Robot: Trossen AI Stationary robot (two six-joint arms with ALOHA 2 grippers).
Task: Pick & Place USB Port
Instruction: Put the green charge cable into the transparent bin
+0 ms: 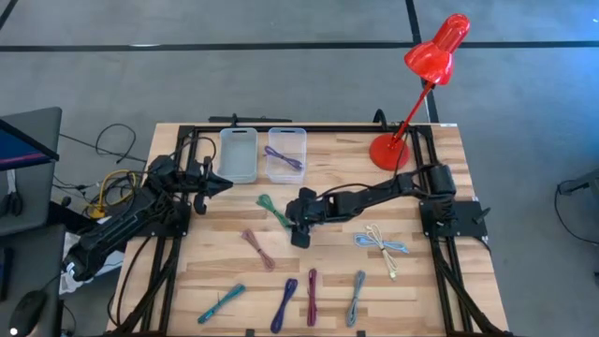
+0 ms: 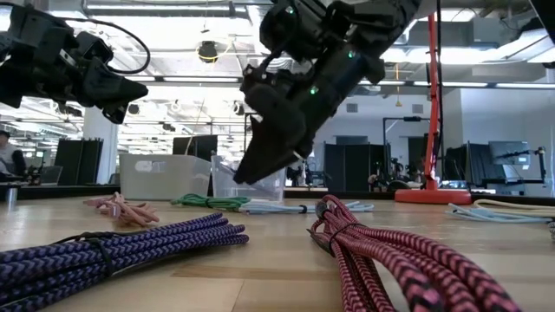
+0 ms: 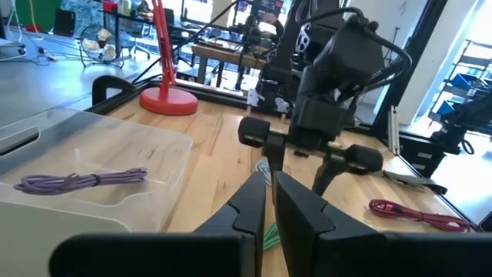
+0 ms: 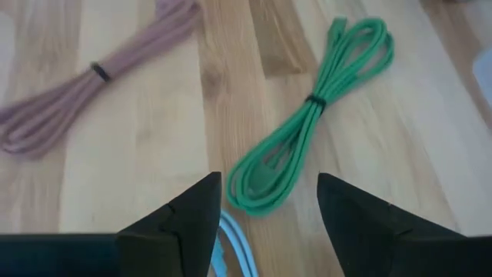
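Note:
Several bundled USB cables lie on the wooden table. A green bundle point(image 1: 272, 211) lies flat right beside my right gripper point(image 1: 298, 223). In the right wrist view that gripper point(image 4: 265, 188) is open, and the green bundle point(image 4: 307, 146) lies just beyond its fingertips. In the low view my right gripper point(image 2: 249, 176) hangs above the tabletop, touching nothing. Two clear bins stand at the far edge: one point(image 1: 238, 154) is empty, the other point(image 1: 285, 154) holds a purple cable point(image 3: 81, 181). My left gripper point(image 1: 221, 183) point(image 3: 269, 196) waits shut in the air near the bins.
A pink bundle point(image 1: 257, 247) point(image 4: 77, 100) lies left of the green one. A light blue cable point(image 4: 234, 246) lies under the right gripper. White and blue cables point(image 1: 382, 245) lie to the right. Teal point(image 1: 221, 302), purple point(image 1: 284, 304), magenta point(image 1: 312, 297) and grey point(image 1: 356, 298) bundles line the near edge. A red lamp point(image 1: 388, 150) stands far right.

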